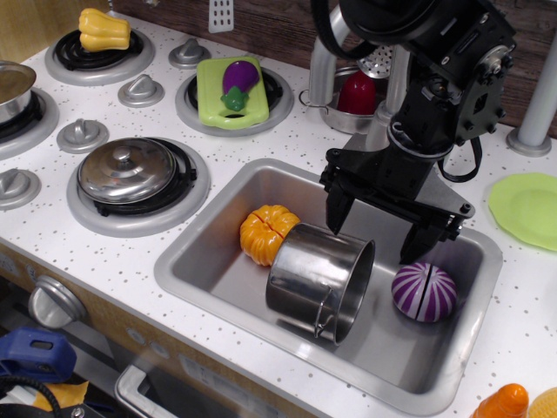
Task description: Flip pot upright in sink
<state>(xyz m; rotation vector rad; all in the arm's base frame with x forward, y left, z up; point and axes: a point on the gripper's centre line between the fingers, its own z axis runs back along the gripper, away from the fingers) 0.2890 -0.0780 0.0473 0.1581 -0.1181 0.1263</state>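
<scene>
The black two-fingered claw [376,239] hangs over the rectangular silver-grey metal sink [209,228] with its fingers spread wide and pointing down. Nothing sits between them. The left finger [338,212] comes down just at the upper rim of the shiny stainless-steel cylindrical pot [318,280]; whether it touches the metal cannot be told from this angle. The other finger [418,246] stands just above the purple-and-white striped toy onion [424,292], apart from the pot.

The pot lies on its side on the floor of the sink, its open mouth facing right toward the onion, and a thin wire loop handle shows near the lower edge of the mouth. Its closed base is pressed against, or just beside, an orange toy pumpkin [265,232] at the left.

On the white speckled countertop [104,261] around the sink, a domed steel lid with a knob [127,170] covers a pot on the near burner. A green cutting board [230,91] carries a purple toy eggplant [238,82], and a yellow toy squash [104,30] rests on the far burner. Behind the arm, a smaller steel pot [335,113] holds a red item [358,93]. A light green plate [526,207] lies at the right.
</scene>
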